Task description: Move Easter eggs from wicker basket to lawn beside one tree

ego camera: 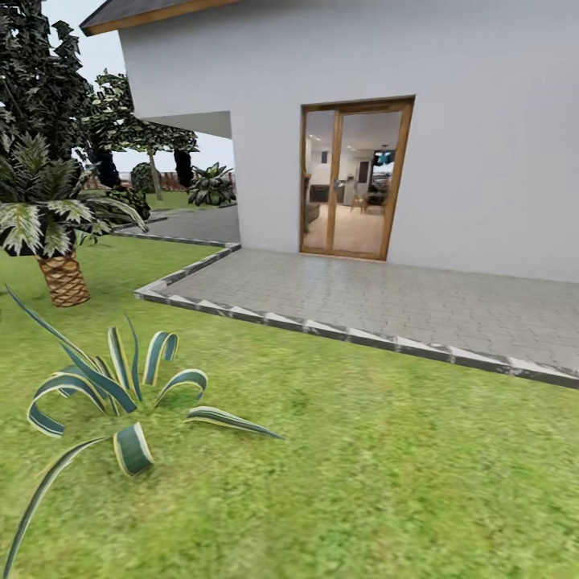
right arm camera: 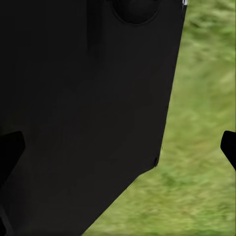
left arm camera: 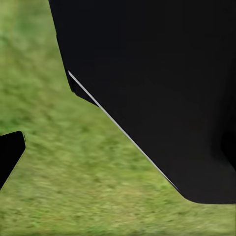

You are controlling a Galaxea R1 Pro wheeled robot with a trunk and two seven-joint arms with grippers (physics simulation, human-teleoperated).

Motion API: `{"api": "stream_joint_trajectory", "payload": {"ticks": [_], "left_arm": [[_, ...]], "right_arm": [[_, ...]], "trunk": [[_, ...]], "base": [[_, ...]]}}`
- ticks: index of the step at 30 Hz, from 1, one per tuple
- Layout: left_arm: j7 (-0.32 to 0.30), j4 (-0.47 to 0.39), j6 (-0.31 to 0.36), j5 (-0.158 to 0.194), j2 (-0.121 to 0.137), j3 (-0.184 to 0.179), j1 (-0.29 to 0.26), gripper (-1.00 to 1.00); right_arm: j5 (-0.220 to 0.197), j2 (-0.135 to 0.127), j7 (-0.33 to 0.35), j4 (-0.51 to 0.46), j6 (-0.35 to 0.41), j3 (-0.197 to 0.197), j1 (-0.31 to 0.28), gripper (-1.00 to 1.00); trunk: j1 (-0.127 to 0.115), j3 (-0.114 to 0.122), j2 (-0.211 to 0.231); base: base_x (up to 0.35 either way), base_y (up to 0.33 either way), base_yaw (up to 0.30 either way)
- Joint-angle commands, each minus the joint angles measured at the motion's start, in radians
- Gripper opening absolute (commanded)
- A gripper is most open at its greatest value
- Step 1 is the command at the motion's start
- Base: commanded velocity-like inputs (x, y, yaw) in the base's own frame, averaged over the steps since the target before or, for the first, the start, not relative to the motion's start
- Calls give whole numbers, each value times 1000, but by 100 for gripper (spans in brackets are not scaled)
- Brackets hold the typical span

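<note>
Right underfoot, blurred green lawn [left arm camera: 73,172] slides past in both wrist views, each half covered by a big black slab of the robot's own body [left arm camera: 162,83]. The left jaws: 1 dark fingertip [left arm camera: 9,152] pokes in at the frame edge, so I cannot tell whether they stand apart or together. The right jaws: 2 dark tips [right arm camera: 228,147] at opposite edges of the frame, grass between them on one side, so they stand apart with nothing clamped.

Up in the head view, the grass runs wide and open across the near ground and off to the right, plenty of room to roll. 1 striped agave [ego camera: 121,394] sprawls at the near left, its long leaves fanning over the turf. Behind it, 1 stubby palm [ego camera: 56,233] with a scaly brown trunk stands at the left edge.

The lawn ends at a grey stone kerb [ego camera: 354,334] running diagonally from mid-left down to the right edge, with a corner turning back toward the house. Beyond lies the paved patio [ego camera: 386,293], bare and flat.

Then the white house wall [ego camera: 482,145] with 1 wood-framed glass door [ego camera: 355,181] of 2 panes. Far left, dark trees [ego camera: 40,72] and more leafy plants crowd a further strip of grass.
</note>
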Motion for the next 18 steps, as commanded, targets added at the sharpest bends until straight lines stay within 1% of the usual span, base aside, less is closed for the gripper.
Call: {"api": "stream_joint_trajectory", "payload": {"ticks": [1, 5, 15, 18], "left_arm": [[-1, -2, 3, -9, 0, 0, 0, 100], [-1, -1, 4, -10, 0, 0, 0, 100], [0, -2, 1, -11, 0, -1, 0, 100], [0, -1, 0, -11, -1, -2, 0, 100]], "right_arm": [[2, 0, 0, 2, 1, 4, -1, 100], [2, 0, 0, 2, 1, 4, -1, 100], [2, 0, 0, 2, 1, 4, -1, 100], [2, 0, 0, 2, 1, 4, -1, 100]], "trunk": [[0, -1, 0], [0, -1, 0], [0, -1, 0], [0, -1, 0]], "base": [[0, 134, 0], [29, 177, 0], [120, 288, 0], [41, 75, 0]]}}
